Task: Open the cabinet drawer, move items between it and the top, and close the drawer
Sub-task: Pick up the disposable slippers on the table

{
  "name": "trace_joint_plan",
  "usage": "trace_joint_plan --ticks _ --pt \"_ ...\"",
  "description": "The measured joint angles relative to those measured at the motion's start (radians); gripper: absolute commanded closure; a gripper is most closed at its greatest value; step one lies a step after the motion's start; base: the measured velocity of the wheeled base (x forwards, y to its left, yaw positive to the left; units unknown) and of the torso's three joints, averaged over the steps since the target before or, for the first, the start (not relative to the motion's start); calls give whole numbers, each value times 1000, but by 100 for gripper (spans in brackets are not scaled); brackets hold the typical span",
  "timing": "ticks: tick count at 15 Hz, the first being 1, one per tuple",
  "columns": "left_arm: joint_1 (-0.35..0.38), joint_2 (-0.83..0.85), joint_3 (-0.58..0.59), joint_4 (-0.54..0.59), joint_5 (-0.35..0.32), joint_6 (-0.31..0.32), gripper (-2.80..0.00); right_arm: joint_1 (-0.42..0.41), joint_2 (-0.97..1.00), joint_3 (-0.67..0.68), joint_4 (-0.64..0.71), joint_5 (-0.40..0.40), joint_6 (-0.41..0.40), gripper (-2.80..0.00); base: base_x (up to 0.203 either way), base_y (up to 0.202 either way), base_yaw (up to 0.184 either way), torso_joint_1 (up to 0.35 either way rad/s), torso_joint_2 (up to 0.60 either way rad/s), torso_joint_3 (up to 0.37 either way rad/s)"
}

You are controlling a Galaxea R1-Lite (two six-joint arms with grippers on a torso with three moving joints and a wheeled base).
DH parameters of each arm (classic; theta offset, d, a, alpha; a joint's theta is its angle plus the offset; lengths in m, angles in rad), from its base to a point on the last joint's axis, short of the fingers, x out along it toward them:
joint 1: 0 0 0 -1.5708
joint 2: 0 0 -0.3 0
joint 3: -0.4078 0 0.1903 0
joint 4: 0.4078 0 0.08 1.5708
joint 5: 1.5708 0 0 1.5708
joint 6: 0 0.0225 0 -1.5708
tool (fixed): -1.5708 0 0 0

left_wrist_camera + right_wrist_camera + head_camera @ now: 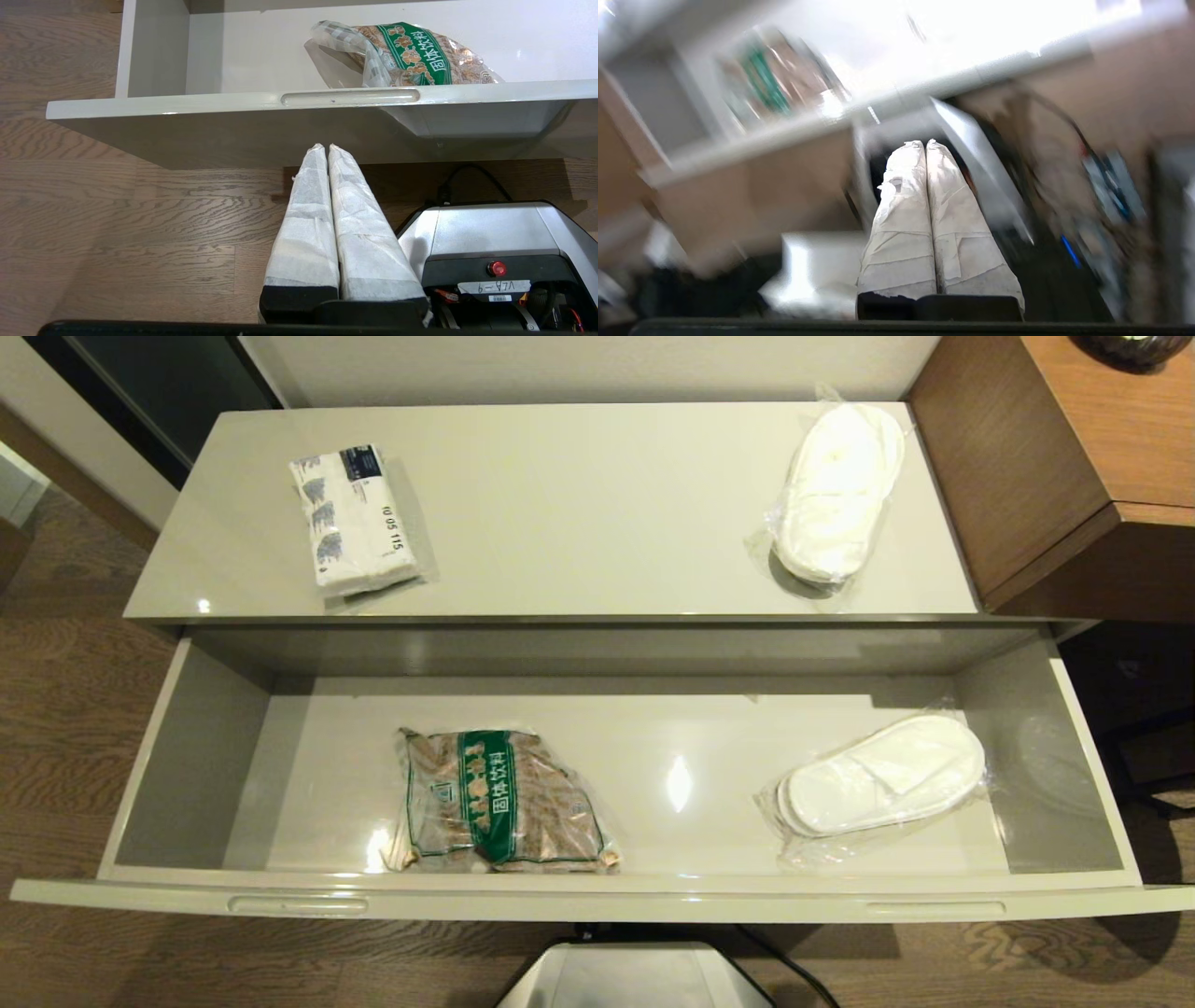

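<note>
glossy open drawer [187, 775] holds a crinkly film-wrapped slipper pair [882, 775].

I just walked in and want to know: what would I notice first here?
The big cabinet drawer stands pulled wide open, with a brown packet with a green band and wrapped white slippers lying inside. On the top above sit a tissue pack and another slipper pair.

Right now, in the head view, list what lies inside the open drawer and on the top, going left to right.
Tissue pack on the top → brown packet with a green band in the cabinet drawer → then the two slipper pairs at the right, one on the top, one in the drawer; they overlap across, so their order is unclear.
</note>
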Motion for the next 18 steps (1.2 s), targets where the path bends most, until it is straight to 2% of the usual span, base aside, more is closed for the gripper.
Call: trace_joint_plan --ticks 6,9,10,14,18 --pt "1 0 0 0 0 0 0 6 347 -70 -404 -10 35 0 0 0 0 0 0 0" --pt "0 0 0 0 0 0 0 31 593 -113 -605 -62 36 0 0 0 0 0 0 0" --pt "0 0 0 0 0 0 0 38 673 -123 -678 -82 37 -280 0 0 0 0 0 0" --pt "1 0 0 0 0 0 0 38 960 -187 -974 -169 37 -280 0 0 0 0 0 0" --pt "1 0 0 0 0 0 0 26 1127 -215 -1193 -325 -18 -280 0 0 0 0 0 0"
